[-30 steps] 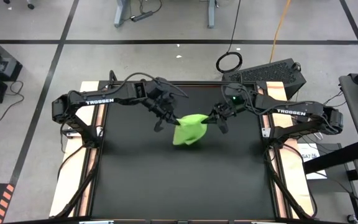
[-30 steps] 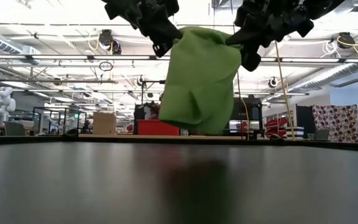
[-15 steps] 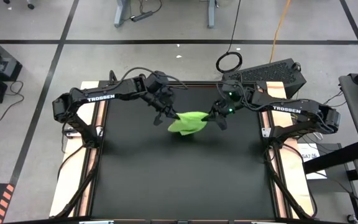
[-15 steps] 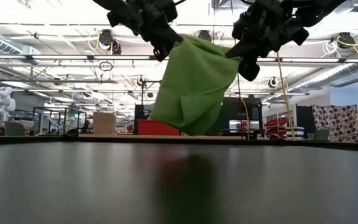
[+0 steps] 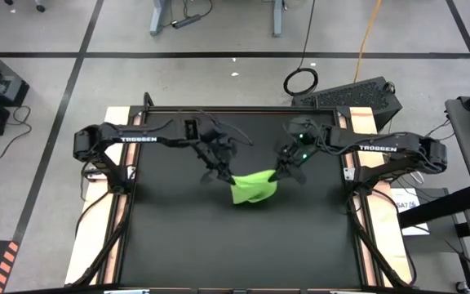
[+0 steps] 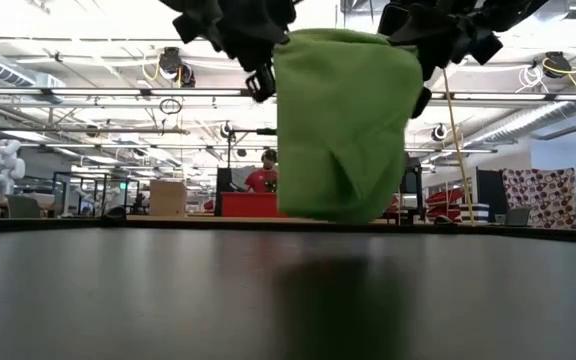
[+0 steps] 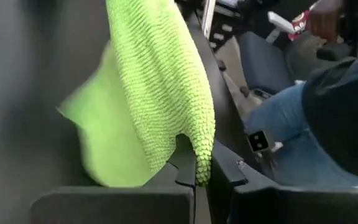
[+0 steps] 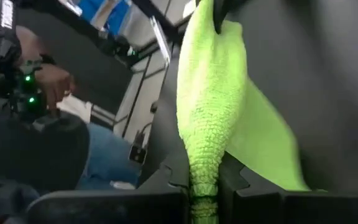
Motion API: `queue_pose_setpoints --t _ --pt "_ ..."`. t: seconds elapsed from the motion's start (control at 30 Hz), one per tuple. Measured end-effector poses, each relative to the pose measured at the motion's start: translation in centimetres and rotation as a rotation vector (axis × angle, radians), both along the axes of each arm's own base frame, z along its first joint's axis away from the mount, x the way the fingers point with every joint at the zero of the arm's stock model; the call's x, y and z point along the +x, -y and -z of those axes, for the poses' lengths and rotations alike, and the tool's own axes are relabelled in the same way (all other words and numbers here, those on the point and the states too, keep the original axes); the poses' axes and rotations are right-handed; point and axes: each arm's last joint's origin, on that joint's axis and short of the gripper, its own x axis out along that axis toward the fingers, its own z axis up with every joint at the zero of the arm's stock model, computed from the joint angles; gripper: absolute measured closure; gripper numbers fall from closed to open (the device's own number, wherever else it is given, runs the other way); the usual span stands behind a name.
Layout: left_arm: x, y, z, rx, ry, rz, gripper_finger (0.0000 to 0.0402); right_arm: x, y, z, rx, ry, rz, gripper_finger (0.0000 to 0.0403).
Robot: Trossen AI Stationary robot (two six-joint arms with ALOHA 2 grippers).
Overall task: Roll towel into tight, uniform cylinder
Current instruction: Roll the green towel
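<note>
- High view gives us the towel [image 5: 253,186], bright lime green, bunched up and hanging over the middle of the black table [image 5: 235,253], a little toward the far edge.
- Low view confirms it: the towel [image 6: 346,125] is right off the surface, its bottom hem clear of the tabletop with a dark reflection underneath.
- And the left gripper [image 5: 223,174] has one top corner, fingers pinched together on the cloth!
- Left wrist view shows that pinch close up, the towel [image 7: 148,93] draping away from between the two dark fingers [image 7: 185,163], knit texture plain to see.
- Over to the right gripper [image 5: 280,171], clamped on the opposite top corner, so the cloth is strung between the two.
- Right wrist view has the towel [image 8: 210,118] gathered into a narrow fold where it runs down into the closed fingers [image 8: 235,177].
- Beyond the table in the low view, a person in red [image 6: 266,176] stands far back in the room.
- Both wrist views catch someone in blue jeans [image 7: 291,124] seated beside the table.
</note>
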Motion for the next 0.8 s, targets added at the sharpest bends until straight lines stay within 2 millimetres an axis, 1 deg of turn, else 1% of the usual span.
queue_pose_setpoints --t 0.07,0.17,0.3,0.37,0.43,0.5,0.57,0.67,0.77,0.8 --pt "0.2 0.6 0.9 -0.030 -0.037 0.013 0.0390 0.1 -0.7 0.4 0.001 -0.039 -0.013 0.0387" --pt "0.4 1.5 1.7 -0.100 -0.073 0.043 0.0390 0.3 -1.9 0.4 0.016 -0.061 -0.045 0.0387" --pt "0.9 2.7 1.8 -0.206 -0.049 0.106 0.0391 0.5 -3.1 0.2 0.050 -0.061 -0.082 0.0387" --pt "1.0 2.8 1.6 -0.230 -0.031 0.113 0.0391 0.6 -3.5 0.2 0.048 -0.054 -0.095 0.0387" --pt "1.1 2.5 1.9 -0.227 -0.039 0.101 0.0391 0.9 -3.4 0.7 0.025 -0.067 -0.082 0.0387" --pt "1.5 1.7 3.2 -0.213 -0.073 0.074 0.0391 1.2 -3.0 1.8 -0.004 -0.099 -0.063 0.0387" --pt "1.8 0.8 5.3 -0.171 -0.147 0.024 0.0391 1.7 -2.4 3.4 -0.040 -0.144 -0.025 0.0387" --pt "2.5 -0.2 8.6 -0.092 -0.228 -0.021 0.0391 2.3 -1.3 6.3 -0.101 -0.229 0.013 0.0387" --pt "2.9 -1.2 11.6 -0.068 -0.306 -0.045 0.0391 3.0 -0.2 8.8 -0.154 -0.283 0.022 0.0387" --pt "3.0 -1.5 12.3 -0.066 -0.324 -0.056 0.0391 3.1 0.1 9.5 -0.159 -0.297 0.020 0.0387"
